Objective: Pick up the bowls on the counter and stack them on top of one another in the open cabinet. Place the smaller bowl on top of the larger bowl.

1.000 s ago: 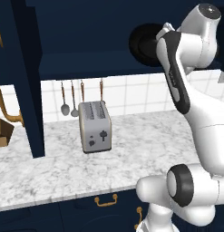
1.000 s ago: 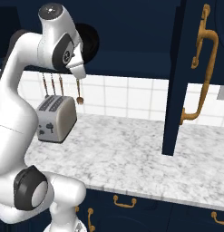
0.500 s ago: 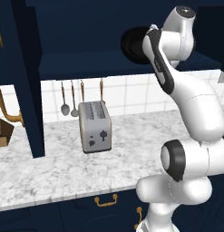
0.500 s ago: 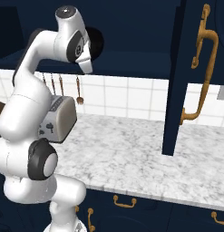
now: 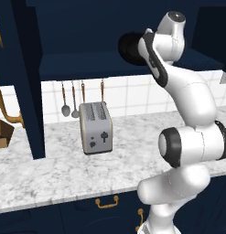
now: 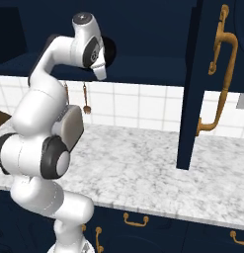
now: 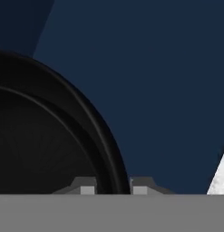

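Hand view: tool (image 7: 113, 188) clamped on bowl (image 7: 45, 136) rim, one fingertip (image 7: 86, 186) inside the wall, the other outside.
Arm raised high, bowl (image 5: 131, 48) held on edge at the cabinet (image 5: 100, 32) opening, above the shelf (image 5: 87, 64); right base view has the bowl (image 6: 109, 51) peeking from behind the wrist. Can't tell which of the two bowls it is. Below on the worktop (image 5: 59, 169): toaster (image 5: 95, 127) standing by the backsplash, utensils (image 5: 72, 98) hanging on the tiles behind it. Cabinet door (image 6: 212, 74) hangs open on the right, brass handle (image 6: 218, 74) facing out.
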You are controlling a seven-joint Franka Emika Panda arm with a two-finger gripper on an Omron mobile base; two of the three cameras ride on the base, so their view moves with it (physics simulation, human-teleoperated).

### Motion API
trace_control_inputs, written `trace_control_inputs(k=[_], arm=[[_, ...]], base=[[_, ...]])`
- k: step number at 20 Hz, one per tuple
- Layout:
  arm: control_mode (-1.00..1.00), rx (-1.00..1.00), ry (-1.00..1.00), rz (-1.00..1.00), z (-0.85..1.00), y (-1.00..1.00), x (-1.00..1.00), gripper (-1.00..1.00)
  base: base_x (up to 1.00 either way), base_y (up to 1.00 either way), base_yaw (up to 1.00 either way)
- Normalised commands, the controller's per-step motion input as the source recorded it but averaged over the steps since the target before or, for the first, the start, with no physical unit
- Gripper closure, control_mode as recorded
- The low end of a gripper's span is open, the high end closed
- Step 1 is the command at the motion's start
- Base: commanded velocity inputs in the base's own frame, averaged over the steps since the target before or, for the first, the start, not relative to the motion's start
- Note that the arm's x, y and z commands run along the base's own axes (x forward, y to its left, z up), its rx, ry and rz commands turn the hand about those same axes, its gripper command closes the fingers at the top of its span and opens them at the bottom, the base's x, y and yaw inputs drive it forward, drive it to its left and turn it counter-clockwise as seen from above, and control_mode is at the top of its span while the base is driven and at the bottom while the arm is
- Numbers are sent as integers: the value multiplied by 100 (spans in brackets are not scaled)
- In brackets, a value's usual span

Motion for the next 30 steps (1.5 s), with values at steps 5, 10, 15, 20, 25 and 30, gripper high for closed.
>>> trace_control_inputs(k=[5,10,15,20,25,30], arm=[[-100,0,0,0,-31,1,55,100],[-100,0,-2,0,-35,16,53,-100],[-100,0,-20,0,-8,12,17,-100],[-100,0,-32,0,0,1,-18,-100],[-100,5,-47,0,2,0,-68,-100],[-100,10,-45,0,5,0,-100,-100]], base=[[0,0,0],[0,0,0],[0,0,0],[0,0,0],[0,0,0],[0,0,0]])
